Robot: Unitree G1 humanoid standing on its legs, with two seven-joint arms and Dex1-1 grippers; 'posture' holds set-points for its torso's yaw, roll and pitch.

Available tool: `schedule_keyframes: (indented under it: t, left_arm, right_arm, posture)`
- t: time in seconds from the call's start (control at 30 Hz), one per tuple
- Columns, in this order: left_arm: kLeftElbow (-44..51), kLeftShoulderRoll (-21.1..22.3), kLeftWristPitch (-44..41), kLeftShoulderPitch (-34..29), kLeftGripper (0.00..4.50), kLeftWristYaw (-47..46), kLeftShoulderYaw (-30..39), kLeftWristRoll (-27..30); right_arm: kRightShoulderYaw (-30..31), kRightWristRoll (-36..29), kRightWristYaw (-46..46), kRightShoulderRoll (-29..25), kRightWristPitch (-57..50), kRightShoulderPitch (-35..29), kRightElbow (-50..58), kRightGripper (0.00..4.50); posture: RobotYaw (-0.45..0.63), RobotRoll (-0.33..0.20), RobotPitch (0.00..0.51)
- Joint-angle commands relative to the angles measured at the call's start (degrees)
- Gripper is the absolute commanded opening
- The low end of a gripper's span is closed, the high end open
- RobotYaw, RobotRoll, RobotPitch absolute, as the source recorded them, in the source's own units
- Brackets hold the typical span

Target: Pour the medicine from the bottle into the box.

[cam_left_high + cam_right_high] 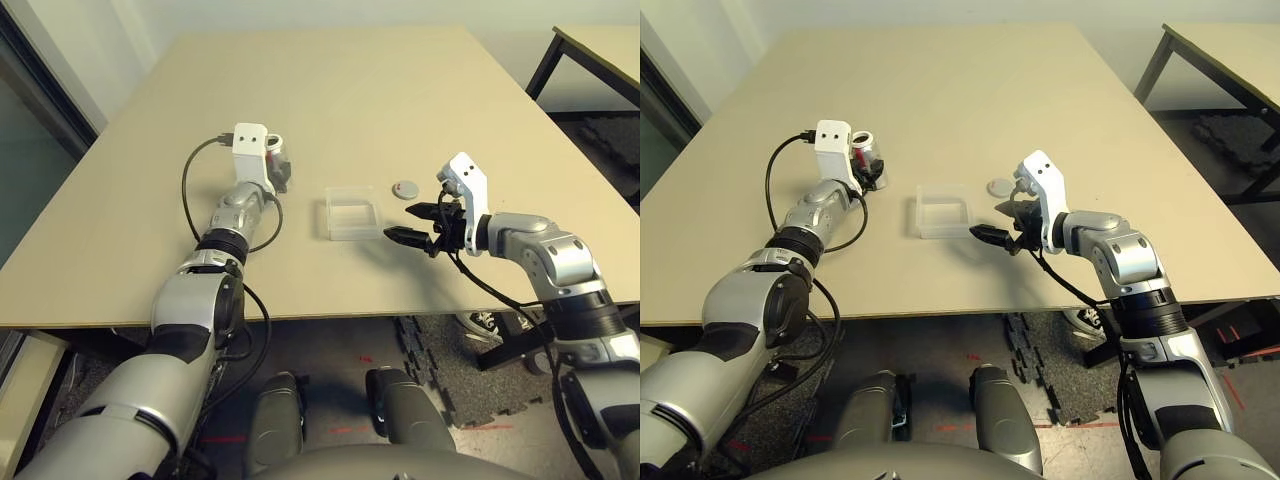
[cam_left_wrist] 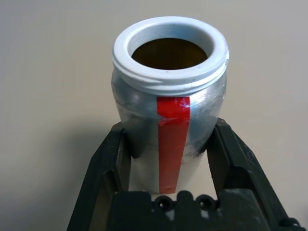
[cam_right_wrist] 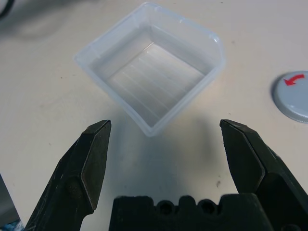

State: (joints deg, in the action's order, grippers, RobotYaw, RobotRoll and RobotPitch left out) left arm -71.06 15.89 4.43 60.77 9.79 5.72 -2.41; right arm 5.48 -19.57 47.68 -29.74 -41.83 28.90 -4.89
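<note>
A silvery-grey bottle (image 2: 171, 103) with a red stripe and a white rim stands upright, its mouth uncapped and dark inside. My left gripper (image 2: 171, 139) is shut on its lower body, left of the box; the bottle (image 1: 279, 160) is partly hidden behind the white wrist mount. The clear plastic box (image 1: 328, 214) sits mid-table and looks empty in the right wrist view, where one corner points toward the fingers. My right gripper (image 1: 405, 223) is open just right of the box, nothing between its fingers (image 3: 96, 154).
A flat grey cap (image 1: 405, 188) with a red arrow lies right of the box, just beyond my right gripper. The tan table (image 1: 350, 90) stretches bare behind. A black cable (image 1: 190, 185) loops beside my left forearm. Another table (image 1: 600, 45) stands far right.
</note>
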Motion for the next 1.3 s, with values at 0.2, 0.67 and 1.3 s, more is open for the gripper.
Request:
schedule_keyframes:
  t: [0.2,0.67,1.3]
  left_arm:
    - [4.9,4.55,30.46,23.2,2.4,3.6,-43.17,-43.32]
    - [5.78,1.69,36.5,22.62,2.4,-5.9,-63.11,-63.21]
    - [0.34,-2.32,22.03,15.46,2.4,22.43,-28.04,-23.53]
  right_arm:
    - [0.44,0.13,0.94,0.68,0.6,1.39,-1.28,4.5]
    - [-0.01,1.36,-0.36,4.38,4.24,4.84,-7.29,4.5]
    - [-0.42,1.03,0.53,2.66,4.23,5.17,-7.64,4.5]
  posture:
    - [-0.13,0.0,0.059]
    - [-0.16,0.0,0.045]
    - [-0.13,0.0,0.053]
